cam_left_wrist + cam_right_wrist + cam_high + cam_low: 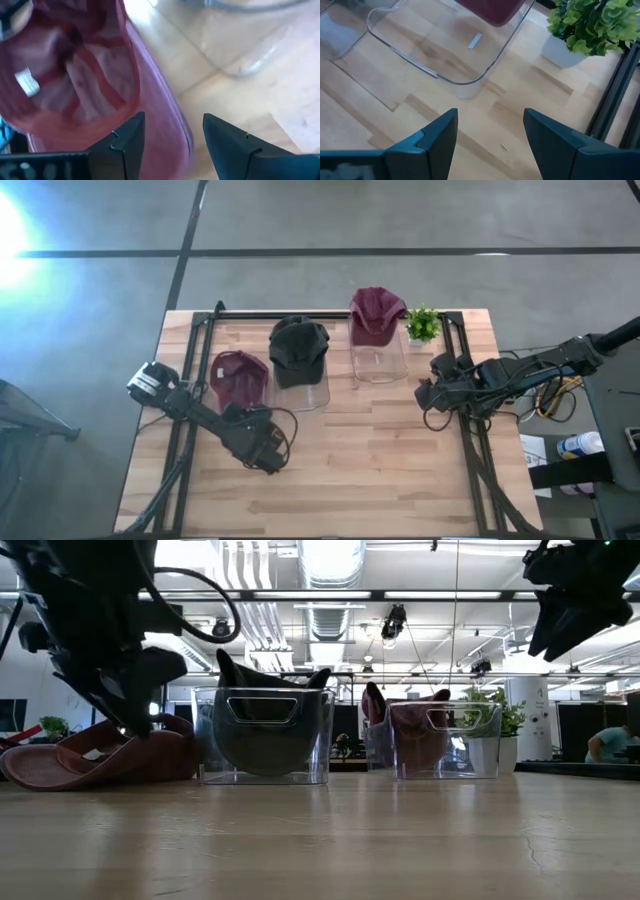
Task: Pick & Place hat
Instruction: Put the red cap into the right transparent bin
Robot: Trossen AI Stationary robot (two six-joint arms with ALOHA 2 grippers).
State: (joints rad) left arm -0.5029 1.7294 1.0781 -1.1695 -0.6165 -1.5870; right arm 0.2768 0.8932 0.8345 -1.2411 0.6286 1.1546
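A maroon hat (238, 378) lies upside down on the table's left part, its inside (75, 75) facing up and its crown and brim on the wood (100, 758). My left gripper (240, 416) hangs open just above the hat's near edge (128, 705). In the left wrist view the hat's curved rim (162, 117) runs between the two fingers (172, 131). My right gripper (430, 392) stands open in the air over the table's right part (490, 135) with nothing between its fingers. My left gripper stands open over the maroon hat's rim (165, 125), slanting down at it from the table's near side. Whether a finger touches the cloth, I cannot tell.
A clear bin (300, 390) at mid-table holds a dark hat (298, 348). To its right, a second clear bin (378, 365) holds another maroon hat (375, 312). A small potted plant (423, 325) stands at the far right. A black frame (330, 313) runs along the table's far edge.
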